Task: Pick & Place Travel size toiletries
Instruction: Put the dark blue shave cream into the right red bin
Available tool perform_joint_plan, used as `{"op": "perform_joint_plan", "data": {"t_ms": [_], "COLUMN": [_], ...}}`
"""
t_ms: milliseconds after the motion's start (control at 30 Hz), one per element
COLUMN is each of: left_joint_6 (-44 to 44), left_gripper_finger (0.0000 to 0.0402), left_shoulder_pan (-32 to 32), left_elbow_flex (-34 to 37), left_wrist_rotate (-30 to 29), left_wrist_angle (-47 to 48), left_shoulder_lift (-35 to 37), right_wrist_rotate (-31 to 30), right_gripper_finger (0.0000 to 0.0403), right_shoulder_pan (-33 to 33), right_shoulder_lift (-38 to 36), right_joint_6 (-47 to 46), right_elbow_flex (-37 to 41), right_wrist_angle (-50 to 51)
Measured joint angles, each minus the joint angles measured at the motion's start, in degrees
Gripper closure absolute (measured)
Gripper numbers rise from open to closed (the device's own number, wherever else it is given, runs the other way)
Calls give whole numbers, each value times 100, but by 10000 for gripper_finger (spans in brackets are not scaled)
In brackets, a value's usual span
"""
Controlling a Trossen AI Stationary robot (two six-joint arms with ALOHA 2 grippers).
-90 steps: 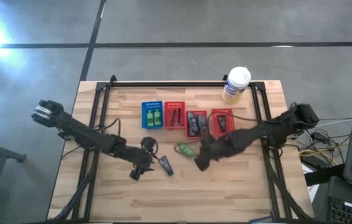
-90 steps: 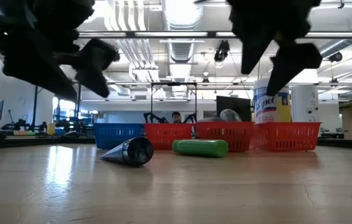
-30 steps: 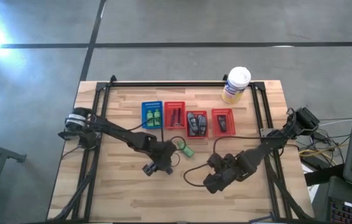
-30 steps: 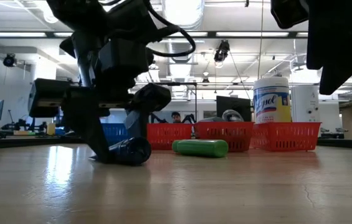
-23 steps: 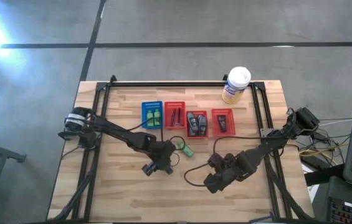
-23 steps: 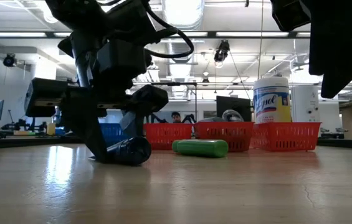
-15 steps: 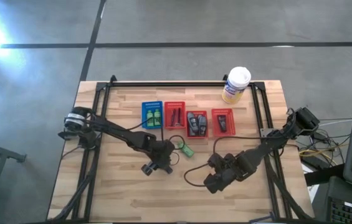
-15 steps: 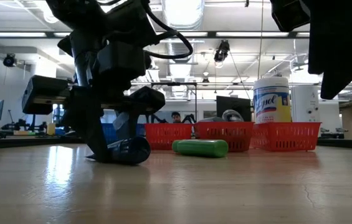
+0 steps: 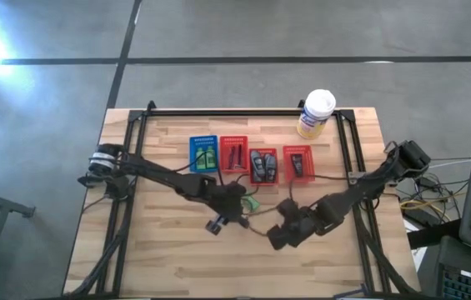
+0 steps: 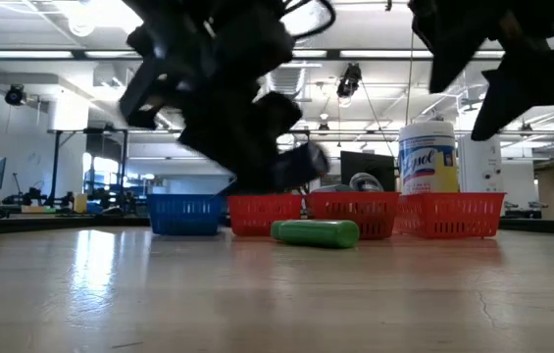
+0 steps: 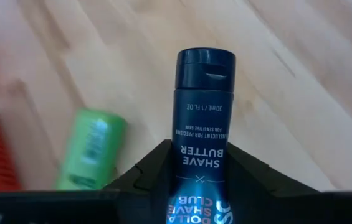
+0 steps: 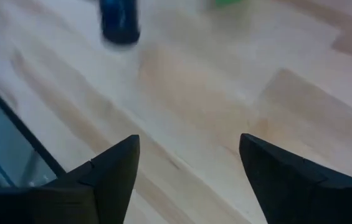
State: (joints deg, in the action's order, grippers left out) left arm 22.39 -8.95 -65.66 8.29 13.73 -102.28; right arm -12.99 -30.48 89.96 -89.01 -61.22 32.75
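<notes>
On the left of the desk (image 9: 160,250), the blue basket (image 9: 203,153) is seen with two green bottles inside, and three red baskets are lined up beside it toward the right. The left gripper (image 11: 185,163) is raised above the desk just in front of the first red basket (image 9: 234,155), and its fingers (image 11: 147,171) are pinched on a dark shave butter tube (image 11: 202,118). The tube's long axis is seen to run straight out from between the fingers, cap end forward, and the baskets lie off to the side, not beyond it; which basket is meant cannot be told.

Just beside that gripper, a loose green bottle (image 9: 250,202) is left lying on its side on the desk, its long axis roughly parallel to the basket row in the low view. It lies between the two arms, touching neither.

Further right, the right gripper (image 12: 188,165) is held above bare wood with its fingers spread and nothing between them. The green bottle is judged to be near both arms, but only the right one is free to take it.
</notes>
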Motion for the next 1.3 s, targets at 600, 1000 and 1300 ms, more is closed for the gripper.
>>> {"op": "perform_joint_plan", "data": {"t_ms": [600, 1000, 1300], "left_joint_6": [-114, -206, -317], "left_gripper_finger": [273, 274, 274], "left_shoulder_pan": [7, 114, 136], "left_elbow_flex": [-501, -718, -720], "left_wrist_rotate": [-1144, -1147, -1144], "left_wrist_angle": [-943, -924, -953], "left_shoulder_lift": [472, 457, 421], "right_wrist_rotate": [-1864, -1858, -1806], "right_gripper_finger": [129, 85, 101], "right_shoulder_pan": [141, 239, 249], "right_shoulder_lift": [-1877, -1671, -1671], "right_joint_6": [-1458, -1015, -1019], "right_elbow_flex": [1362, 1168, 1100], "right_wrist_angle": [-1593, -1809, -1831]}}
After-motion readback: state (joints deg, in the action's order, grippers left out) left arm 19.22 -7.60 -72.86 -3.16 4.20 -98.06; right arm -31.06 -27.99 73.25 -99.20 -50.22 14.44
